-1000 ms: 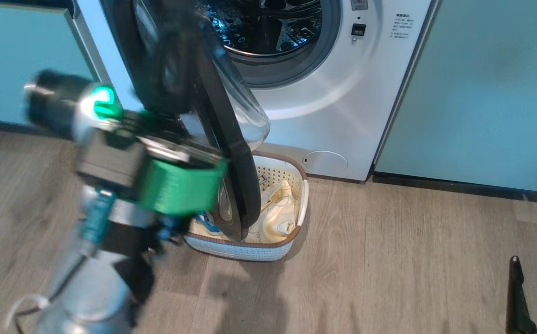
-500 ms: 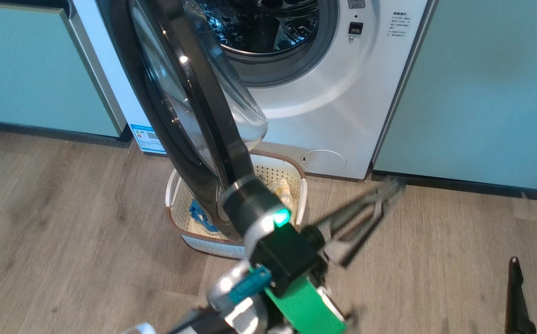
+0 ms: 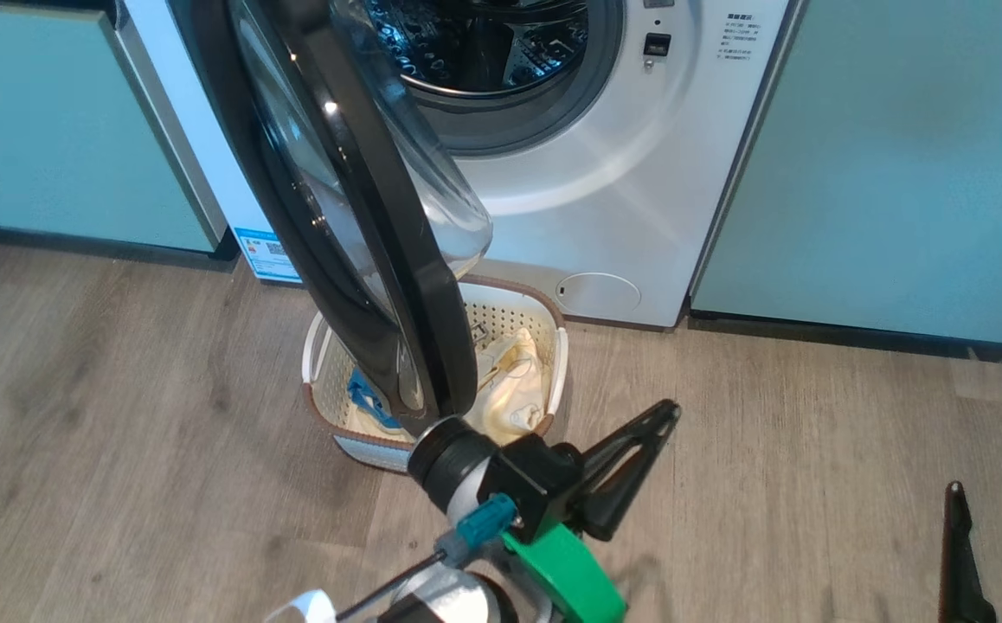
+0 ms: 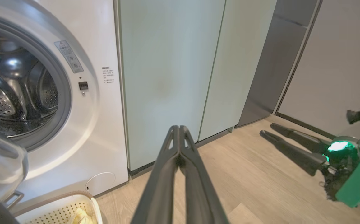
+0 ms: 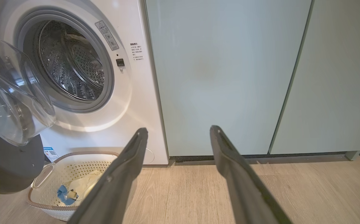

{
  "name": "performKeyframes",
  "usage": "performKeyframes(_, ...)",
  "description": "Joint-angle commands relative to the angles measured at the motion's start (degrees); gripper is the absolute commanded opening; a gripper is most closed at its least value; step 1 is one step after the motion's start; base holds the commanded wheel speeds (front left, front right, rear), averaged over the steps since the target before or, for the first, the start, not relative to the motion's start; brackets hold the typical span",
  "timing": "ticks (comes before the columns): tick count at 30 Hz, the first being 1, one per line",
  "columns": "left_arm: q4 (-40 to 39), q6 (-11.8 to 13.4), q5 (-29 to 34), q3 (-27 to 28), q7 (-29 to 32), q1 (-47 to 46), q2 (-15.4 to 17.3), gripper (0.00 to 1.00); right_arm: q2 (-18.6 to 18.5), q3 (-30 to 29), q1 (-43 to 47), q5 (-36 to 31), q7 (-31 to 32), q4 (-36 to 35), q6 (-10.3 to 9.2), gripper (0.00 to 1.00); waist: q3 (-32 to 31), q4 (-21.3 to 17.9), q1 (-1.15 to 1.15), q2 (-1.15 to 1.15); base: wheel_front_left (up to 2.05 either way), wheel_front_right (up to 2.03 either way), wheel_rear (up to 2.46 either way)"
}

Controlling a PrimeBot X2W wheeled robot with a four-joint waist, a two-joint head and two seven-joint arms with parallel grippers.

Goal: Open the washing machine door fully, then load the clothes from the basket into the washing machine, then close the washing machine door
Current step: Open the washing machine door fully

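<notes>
- Swung down from beside the door (image 3: 371,208), the left gripper (image 3: 664,412) has come round to the front of the basket (image 3: 514,318) and now points up and to the right over the floor (image 3: 769,484).
- Its fingers (image 4: 167,174) are pressed together with nothing between them.
- The right gripper (image 3: 992,497) sits low at the lower right of the head view. Its fingers (image 5: 121,174) are spread apart and empty.
- The door stands open, edge-on to the head camera, with its lower rim over the basket. I cannot tell whether it is fully open.
- The basket sits on the floor just before the washer (image 3: 622,173), below the opening.
- The clothes (image 3: 514,389) lie in the basket, cream to the right of the door's edge and a bit of blue to its left.
- The steel drum (image 5: 71,62) shows through the opening.
</notes>
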Motion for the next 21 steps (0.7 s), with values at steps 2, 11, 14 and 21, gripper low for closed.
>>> performKeyframes(2,0.67,0.37,-0.25,2.33,-0.84,-2.54,-0.19,0.00,-1.04,1.16,-2.28,-0.09,-0.55,-1.50,-0.15,1.00,-0.11,-0.15,0.00,0.00,0.00,0.00,0.00)
performKeyframes(11,8.78,1.37,-0.77,5.85,-1.77,-6.10,0.94,0.00,-1.04,1.00,-2.55,0.17,-0.55,-1.00,-0.15,1.00,0.20,-0.69,0.00,0.00,0.00,0.00,0.00)
performKeyframes(14,10.85,2.00,-0.80,7.45,-2.08,-7.54,1.68,0.00,-1.04,0.77,-2.76,0.30,-0.55,-0.90,-0.15,1.00,0.47,-0.72,0.00,0.00,0.00,0.00,0.00)
performKeyframes(21,15.97,3.46,-1.55,10.95,-2.96,-10.29,3.15,0.00,-1.04,0.45,-3.34,0.51,-0.55,-0.46,-0.15,1.00,1.06,-0.78,0.00,0.00,0.00,0.00,0.00)
